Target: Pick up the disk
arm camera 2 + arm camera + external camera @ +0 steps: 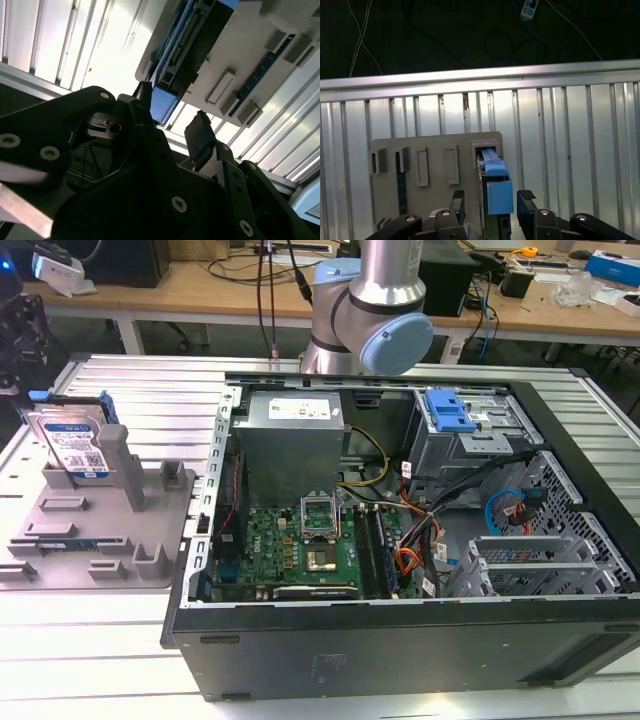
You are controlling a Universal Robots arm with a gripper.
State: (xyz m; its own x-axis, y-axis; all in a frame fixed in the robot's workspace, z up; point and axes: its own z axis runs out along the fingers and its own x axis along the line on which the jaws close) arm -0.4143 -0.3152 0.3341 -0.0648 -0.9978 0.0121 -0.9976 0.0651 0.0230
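The disk point(72, 445) stands on edge in a slot of the grey fixture point(100, 530) at the exterior view's left, its blue-and-white label facing out and a blue rail along its upper edge. In both wrist views my gripper point(491, 200) point(172, 117) is open and still short of the disk, its black fingers not yet around that blue rail point(497, 187) point(162, 102). Small gaps show between the fingers and the disk.
An open computer case point(400, 540) lies to the exterior view's right of the fixture, with a blue drive-bay bracket point(448, 410) inside. The arm's body point(375, 310) rises behind the case. The ribbed metal table point(560, 150) ends at a rail point(480, 75) just beyond the fixture.
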